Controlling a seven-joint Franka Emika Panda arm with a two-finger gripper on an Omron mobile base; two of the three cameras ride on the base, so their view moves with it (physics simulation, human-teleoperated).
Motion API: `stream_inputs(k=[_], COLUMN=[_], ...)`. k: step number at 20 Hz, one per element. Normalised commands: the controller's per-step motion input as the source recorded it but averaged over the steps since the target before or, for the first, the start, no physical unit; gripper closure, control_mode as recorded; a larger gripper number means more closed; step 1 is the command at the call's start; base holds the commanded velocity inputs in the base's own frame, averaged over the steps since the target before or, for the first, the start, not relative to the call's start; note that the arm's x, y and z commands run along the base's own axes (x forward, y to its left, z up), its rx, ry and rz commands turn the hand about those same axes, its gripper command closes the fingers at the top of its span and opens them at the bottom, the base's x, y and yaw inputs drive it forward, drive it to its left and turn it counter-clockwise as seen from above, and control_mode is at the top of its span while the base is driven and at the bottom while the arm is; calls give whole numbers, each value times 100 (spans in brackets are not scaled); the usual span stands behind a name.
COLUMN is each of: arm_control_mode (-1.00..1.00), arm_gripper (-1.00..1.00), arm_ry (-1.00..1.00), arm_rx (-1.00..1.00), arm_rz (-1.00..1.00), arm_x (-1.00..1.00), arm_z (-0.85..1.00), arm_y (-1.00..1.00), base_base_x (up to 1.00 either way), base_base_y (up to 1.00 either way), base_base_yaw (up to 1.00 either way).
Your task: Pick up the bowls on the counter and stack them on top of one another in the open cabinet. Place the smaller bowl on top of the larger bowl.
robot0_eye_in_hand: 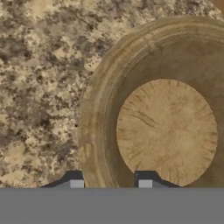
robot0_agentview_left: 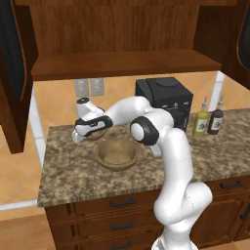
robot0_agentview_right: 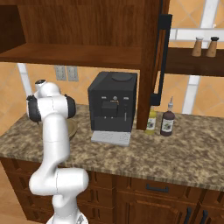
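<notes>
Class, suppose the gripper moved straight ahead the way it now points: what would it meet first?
Most likely the rim of the smaller bowl: the gripper straddles it, one fingertip outside and one inside. Depth is unclear.

A black coffee machine (robot0_agentview_right: 113,105) stands mid-frame in the right base view; a yellow bottle (robot0_agentview_right: 151,120) and dark bottle (robot0_agentview_right: 167,122) just right of it; two shakers (robot0_agentview_right: 205,47) upper right.
</notes>
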Motion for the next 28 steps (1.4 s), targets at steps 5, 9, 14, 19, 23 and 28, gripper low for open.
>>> stream_inputs(k=[5, 9, 14, 19, 23, 28], arm_control_mode=[-100, -100, -100, -100, -100, -100], arm_gripper=[100, 100, 100, 100, 100, 100], arm_ry=[0, -1, -8, -1, -1, 0], arm_rx=[0, 0, 0, -1, 0, 0], arm_rz=[0, 2, 14, 16, 9, 1], arm_x=[0, -13, -72, -77, -80, -77], arm_z=[0, 6, 37, 40, 52, 42], arm_y=[0, 0, 12, 11, 0, 0], base_base_x=[0, 0, 0, 0, 0, 0], base_base_y=[0, 0, 0, 0, 0, 0], base_base_yaw=[0, 0, 0, 0, 0, 0])
